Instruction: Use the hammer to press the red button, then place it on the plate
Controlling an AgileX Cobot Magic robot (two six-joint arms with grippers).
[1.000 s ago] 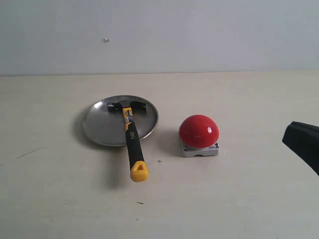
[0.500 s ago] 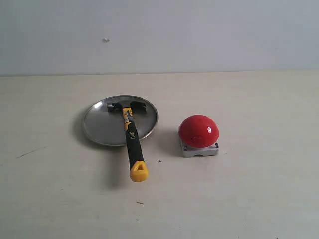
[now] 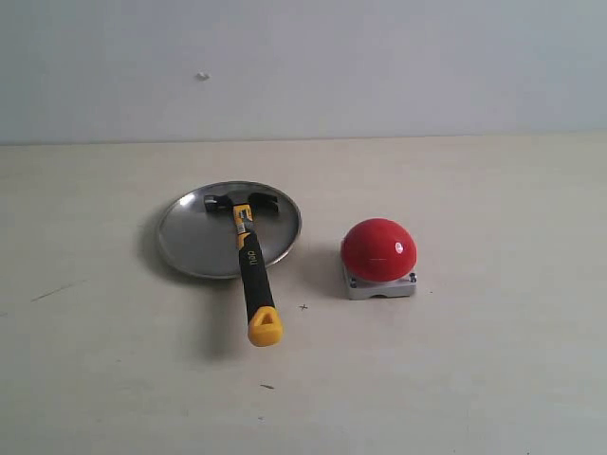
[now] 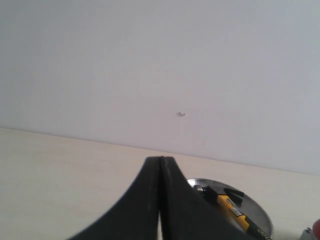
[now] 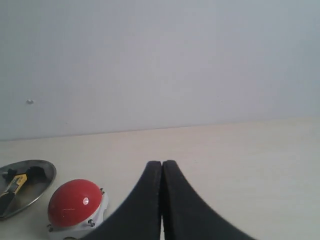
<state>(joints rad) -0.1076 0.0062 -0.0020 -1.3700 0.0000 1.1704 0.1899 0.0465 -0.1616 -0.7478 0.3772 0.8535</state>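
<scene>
Hammer (image 4: 230,206) on plate (image 4: 261,214), cropped behind clenched left hand (image 4: 160,160); right hand (image 5: 162,164) likewise clenched.

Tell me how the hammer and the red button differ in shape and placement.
The hammer is long, slim, black and yellow; the red button is a squat glossy dome on a grey base. The hammer's head lies on the plate, handle jutting past its rim; the red button sits on the table, apart from the plate. Neither is held.
</scene>
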